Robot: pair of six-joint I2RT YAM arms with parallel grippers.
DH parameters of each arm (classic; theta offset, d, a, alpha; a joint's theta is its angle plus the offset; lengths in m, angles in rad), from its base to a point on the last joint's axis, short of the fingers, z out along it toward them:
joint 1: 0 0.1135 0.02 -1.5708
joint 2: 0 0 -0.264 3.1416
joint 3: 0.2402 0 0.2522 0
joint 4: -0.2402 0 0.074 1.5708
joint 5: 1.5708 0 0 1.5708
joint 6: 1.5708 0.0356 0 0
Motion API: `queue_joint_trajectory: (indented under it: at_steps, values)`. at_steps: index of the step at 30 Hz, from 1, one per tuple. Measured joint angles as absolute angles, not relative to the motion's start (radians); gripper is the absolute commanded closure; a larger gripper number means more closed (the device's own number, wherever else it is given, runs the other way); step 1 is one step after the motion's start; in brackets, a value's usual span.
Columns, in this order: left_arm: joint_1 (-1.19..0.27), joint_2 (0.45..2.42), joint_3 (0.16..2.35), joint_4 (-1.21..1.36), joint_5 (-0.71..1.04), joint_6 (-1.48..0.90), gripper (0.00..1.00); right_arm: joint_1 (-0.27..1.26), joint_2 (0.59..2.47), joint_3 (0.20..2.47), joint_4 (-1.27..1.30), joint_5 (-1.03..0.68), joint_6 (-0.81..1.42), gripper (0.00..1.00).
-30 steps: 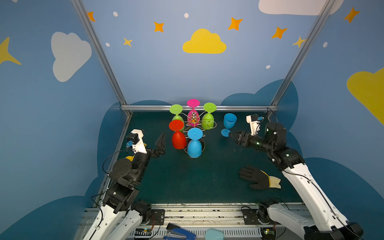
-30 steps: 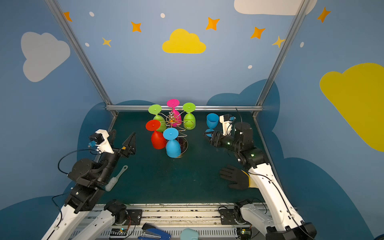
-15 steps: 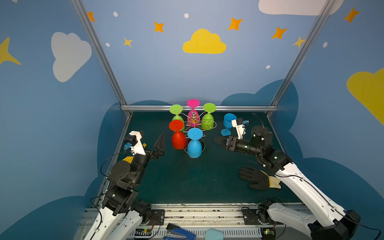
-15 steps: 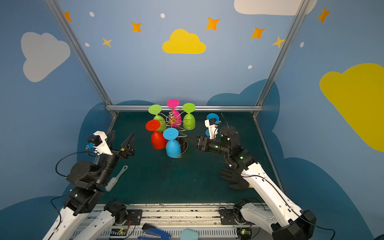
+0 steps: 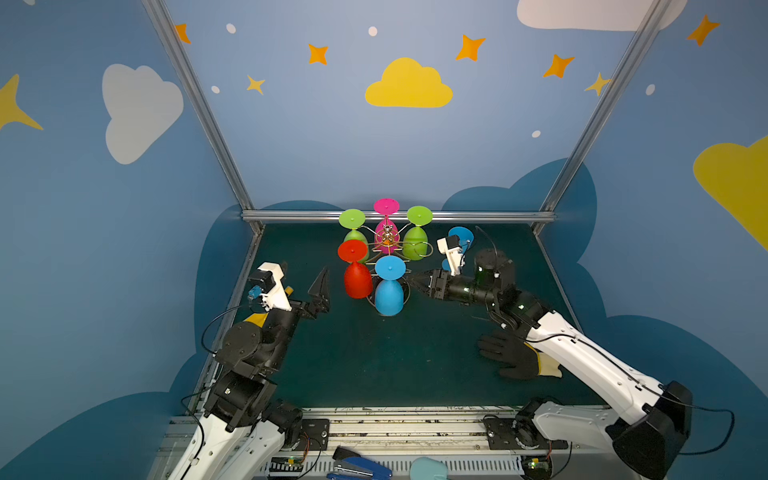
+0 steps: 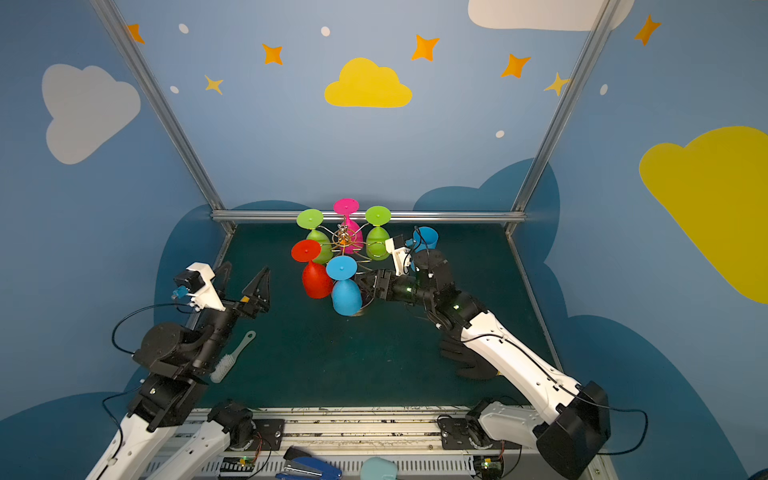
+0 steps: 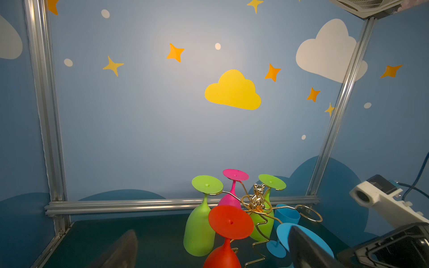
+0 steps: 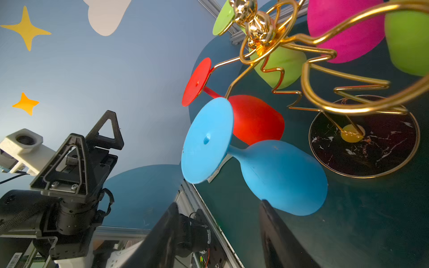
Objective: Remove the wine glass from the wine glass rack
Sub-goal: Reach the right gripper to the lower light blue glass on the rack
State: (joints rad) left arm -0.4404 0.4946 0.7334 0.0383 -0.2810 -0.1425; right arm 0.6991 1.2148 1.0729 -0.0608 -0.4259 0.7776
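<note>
the wine glass (image 5: 389, 291), blue, hangs bowl-down from a front arm of the wine glass rack (image 5: 387, 240), toward the back of the worktop (image 5: 374, 365). in both top views we see the right end effector (image 5: 410, 279) just beside its bowl, and the left end effector (image 5: 303, 274) well apart, jaws spread wide. in the left wrist view, the rack stands ahead with its glasses hanging. in the right wrist view, the right fingers (image 8: 162, 234) stand apart, holding nothing, the blue bowl just past their tips.

Glossy gold metal wire wine glass rack (image 8: 257, 25); matt plastic blue wine glass (image 8: 283, 176).
</note>
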Motion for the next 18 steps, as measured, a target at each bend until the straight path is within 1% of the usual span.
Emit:
queue_joint_trajectory:
  at_steps: [12, 15, 18]
  values:
    - [-0.440, 0.480, 0.729, 0.038, -0.281, -0.143, 0.01, 0.710, 1.316, 1.145, 0.023, -0.416, 0.826, 0.55]
    - [-0.440, 0.475, 0.729, 0.038, -0.281, -0.143, 0.01, 0.716, 1.346, 1.158, 0.028, -0.417, 0.834, 0.60]
    - [-0.440, 0.470, 0.729, 0.038, -0.281, -0.143, 0.00, 0.717, 1.364, 1.162, 0.031, -0.419, 0.839, 0.66]
